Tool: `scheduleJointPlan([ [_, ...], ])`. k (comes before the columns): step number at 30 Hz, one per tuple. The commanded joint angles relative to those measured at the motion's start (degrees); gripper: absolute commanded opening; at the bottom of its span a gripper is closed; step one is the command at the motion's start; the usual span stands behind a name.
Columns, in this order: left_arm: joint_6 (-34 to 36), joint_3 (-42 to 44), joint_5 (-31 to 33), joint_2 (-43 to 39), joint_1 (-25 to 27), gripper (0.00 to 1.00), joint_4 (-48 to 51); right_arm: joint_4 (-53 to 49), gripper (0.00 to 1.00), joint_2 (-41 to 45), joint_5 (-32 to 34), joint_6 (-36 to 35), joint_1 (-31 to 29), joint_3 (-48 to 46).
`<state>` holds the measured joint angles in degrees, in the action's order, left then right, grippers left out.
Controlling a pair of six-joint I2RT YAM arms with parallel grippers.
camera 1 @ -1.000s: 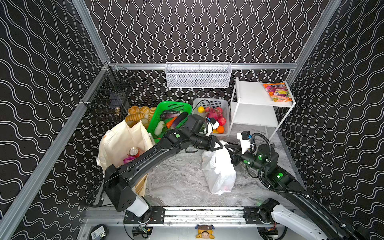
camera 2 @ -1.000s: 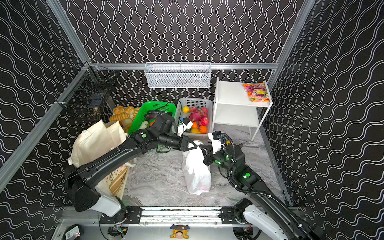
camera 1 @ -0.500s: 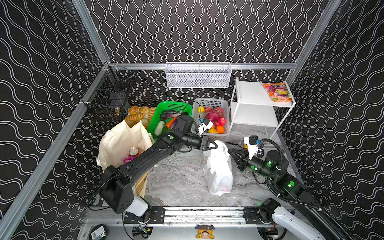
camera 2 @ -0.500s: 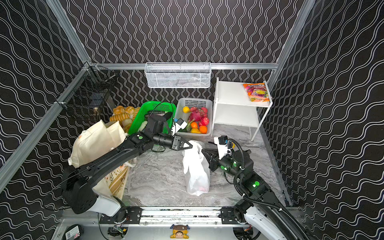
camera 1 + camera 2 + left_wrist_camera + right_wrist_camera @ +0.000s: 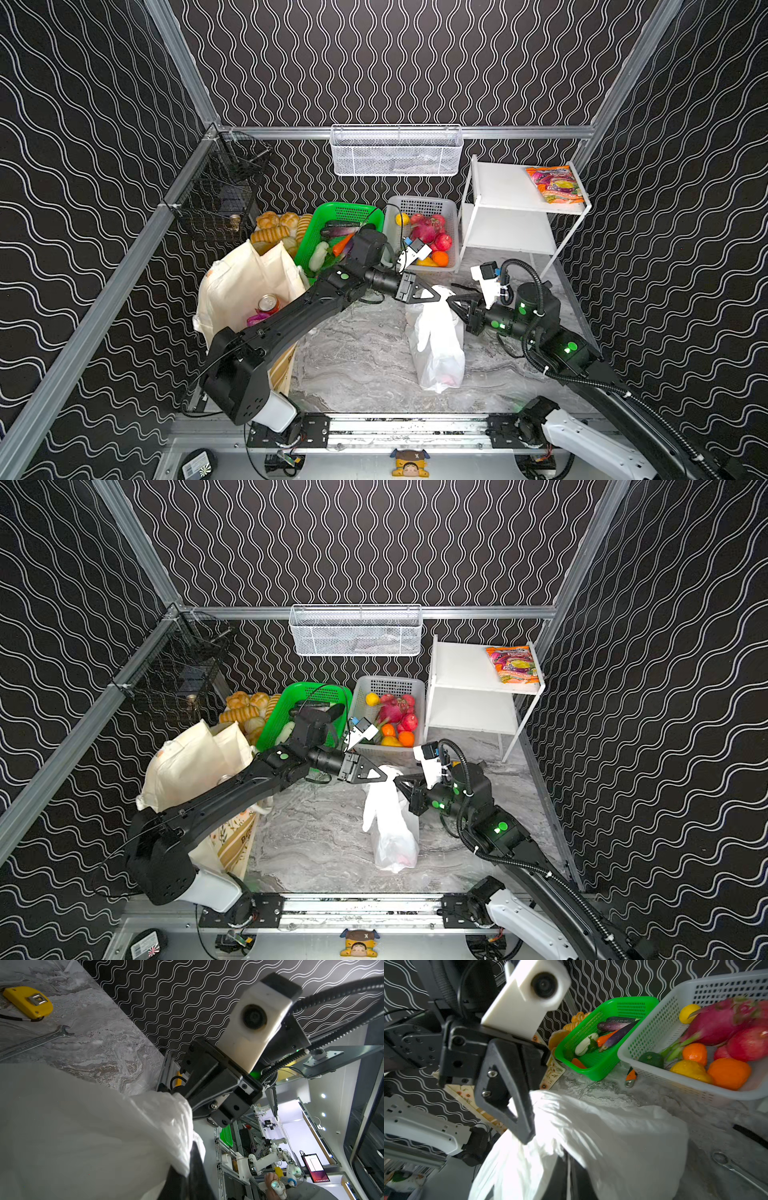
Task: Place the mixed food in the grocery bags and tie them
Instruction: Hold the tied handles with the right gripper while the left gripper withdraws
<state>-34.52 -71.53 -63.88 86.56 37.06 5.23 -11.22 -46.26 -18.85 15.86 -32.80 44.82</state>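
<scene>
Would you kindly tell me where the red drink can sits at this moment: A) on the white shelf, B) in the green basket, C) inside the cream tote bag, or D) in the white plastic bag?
C: in a top view the red drink can shows inside the open mouth of the cream tote bag.

One tote (image 5: 241, 282), one plastic bag (image 5: 436, 345), one green basket (image 5: 349, 212), one white plastic basket (image 5: 419, 205).
</scene>
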Motion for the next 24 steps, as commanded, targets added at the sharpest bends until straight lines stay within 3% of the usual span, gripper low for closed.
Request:
scheduleJointPlan([
  [1,-1.12,0.52,-4.15,0.08,-0.12,0.0,-4.57,-1.54,0.25,-0.05,0.54,-2.41,2.73,0.26],
  [4,-3.1,1.68,-5.4,-0.07,-0.14,0.0,-7.76,-1.6,0.28,-0.02,-0.21,-1.63,7.1,-0.29],
  [6,-3.06,1.91,-5.9,-0.21,-0.14,0.0,-8.52,0.03,0.26,-0.47,-6.29,-1.66,10.56,-0.86],
  [10,-1.99,1.99,-5.09,-0.03,-0.2,0.0,-7.92,3.3,0.22,-3.14,-19.67,-1.36,11.25,0.15],
  [11,-2.92,2.29,-5.03,-0.06,-0.22,0.0,-9.27,1.99,0.22,-3.36,-20.09,-1.56,11.26,0.91],
  [12,-4.63,3.12,-5.2,-0.26,-0.21,0.0,-12.39,0.03,0.23,-3.11,-18.18,-1.84,11.2,1.59],
  [15,-9.31,5.32,-4.25,-0.64,-0.55,0.0,-19.34,-5.51,0.24,2.02,-3.57,-2.15,11.25,1.67],
  [17,-10.24,6.2,-3.19,-1.25,-0.67,0.0,-21.38,-1.91,0.26,7.78,-1.49,-1.4,11.26,-2.14],
  [20,-6.32,5.74,-0.28,-2.2,-0.93,0.0,-16.83,6.78,0.26,13.83,-10.58,-0.44,11.18,-7.45],
  [24,-1.08,5.85,6.34,-3.99,-0.93,0.0,-11.83,7.45,0.26,12.62,-22.24,3.48,11.18,-6.59],
])
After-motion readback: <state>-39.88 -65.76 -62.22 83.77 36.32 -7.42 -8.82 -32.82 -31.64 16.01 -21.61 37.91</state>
